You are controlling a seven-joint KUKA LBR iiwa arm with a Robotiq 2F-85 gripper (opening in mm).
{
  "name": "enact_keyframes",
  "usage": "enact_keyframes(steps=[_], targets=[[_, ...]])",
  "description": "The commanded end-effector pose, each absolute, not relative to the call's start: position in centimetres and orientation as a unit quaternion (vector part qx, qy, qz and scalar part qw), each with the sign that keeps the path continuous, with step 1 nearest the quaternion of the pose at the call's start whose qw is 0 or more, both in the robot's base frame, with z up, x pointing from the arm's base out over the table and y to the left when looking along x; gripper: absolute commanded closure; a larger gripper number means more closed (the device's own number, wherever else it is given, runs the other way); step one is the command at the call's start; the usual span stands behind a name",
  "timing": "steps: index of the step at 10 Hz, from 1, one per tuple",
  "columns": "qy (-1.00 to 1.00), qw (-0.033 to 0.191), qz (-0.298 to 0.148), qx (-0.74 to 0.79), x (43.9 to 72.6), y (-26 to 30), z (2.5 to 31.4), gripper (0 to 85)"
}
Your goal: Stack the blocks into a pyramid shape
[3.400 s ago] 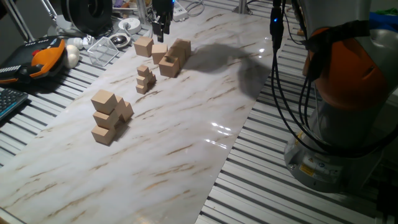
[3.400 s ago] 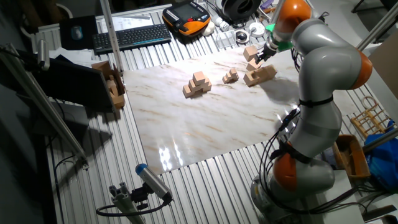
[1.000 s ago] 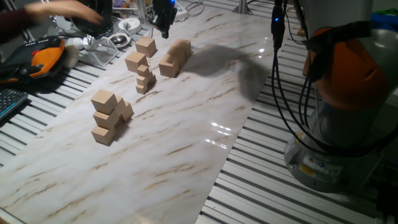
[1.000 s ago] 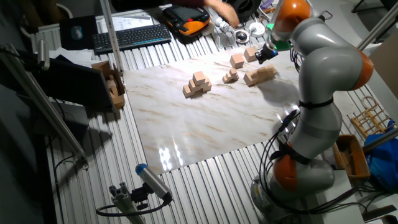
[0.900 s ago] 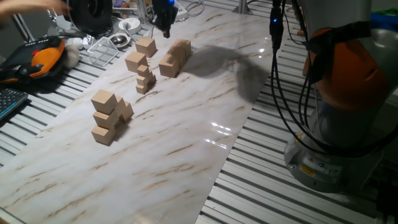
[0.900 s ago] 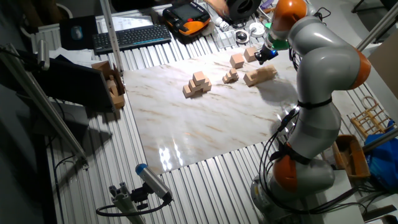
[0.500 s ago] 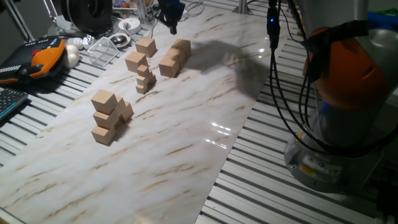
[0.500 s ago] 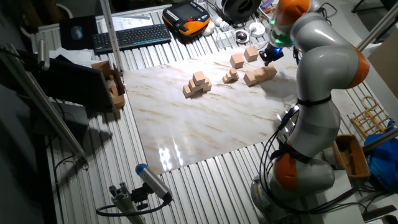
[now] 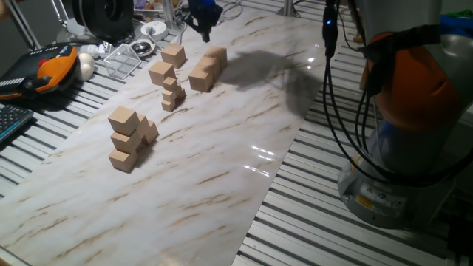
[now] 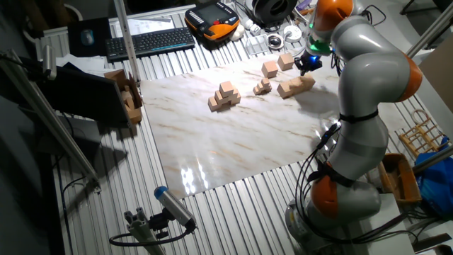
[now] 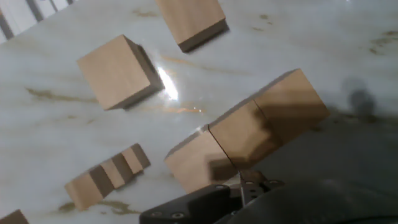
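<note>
Two loose tan blocks lie at the far end of the marble board (image 9: 222, 148), one (image 9: 173, 55) behind the other (image 9: 160, 72). Three more blocks lie touching in a row (image 9: 206, 68). A stepped pile of the same blocks, the pyramid shape (image 9: 128, 138), stands nearer the front left. My gripper (image 9: 205, 29) hangs above the board just behind the row, holding nothing. The hand view shows the row (image 11: 249, 134) right below the gripper (image 11: 244, 184), with a loose block (image 11: 118, 71) to its left. The finger gap cannot be made out.
A small heap of much smaller tan cubes (image 9: 172, 94) sits between the loose blocks and the pyramid. Off the board at the far left are an orange handset (image 9: 52, 66), a clear tray (image 9: 122, 59) and a keyboard (image 9: 11, 122). The arm's base (image 9: 406, 148) stands at the right.
A person's hand reached in, shifted one loose block left toward the small cubes, then withdrew. My gripper has moved a little right, from over the loose blocks to behind the row.
</note>
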State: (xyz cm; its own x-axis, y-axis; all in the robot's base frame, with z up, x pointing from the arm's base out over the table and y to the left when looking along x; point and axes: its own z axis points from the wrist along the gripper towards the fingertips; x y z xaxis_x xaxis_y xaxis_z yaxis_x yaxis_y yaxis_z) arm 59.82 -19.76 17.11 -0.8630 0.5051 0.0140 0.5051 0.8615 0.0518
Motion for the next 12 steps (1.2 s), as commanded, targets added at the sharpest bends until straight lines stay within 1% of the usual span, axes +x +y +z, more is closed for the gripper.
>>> enact_keyframes(steps=[1,2,3,4,6,7,8,10,11,12], targets=[[0.885,0.012,0.025,0.465,59.5,-19.7,17.0,85.0],[0.884,0.025,0.023,0.466,58.7,-19.5,16.5,85.0],[0.882,0.034,0.018,0.47,58.4,-19.2,16.0,85.0],[0.876,0.035,0.018,0.482,58.2,-19.0,15.6,85.0],[0.869,0.039,0.031,0.492,57.2,-19.3,13.2,85.0],[0.864,0.041,0.029,0.501,56.7,-19.1,12.3,85.0],[0.847,0.034,0.036,0.529,56.5,-19.6,12.0,85.0],[0.811,0.005,0.043,0.584,56.4,-20.5,12.1,85.0],[0.797,0.011,0.052,0.601,56.4,-21.3,12.6,85.0],[0.768,0.017,0.048,0.639,56.5,-21.5,12.7,68.0]])
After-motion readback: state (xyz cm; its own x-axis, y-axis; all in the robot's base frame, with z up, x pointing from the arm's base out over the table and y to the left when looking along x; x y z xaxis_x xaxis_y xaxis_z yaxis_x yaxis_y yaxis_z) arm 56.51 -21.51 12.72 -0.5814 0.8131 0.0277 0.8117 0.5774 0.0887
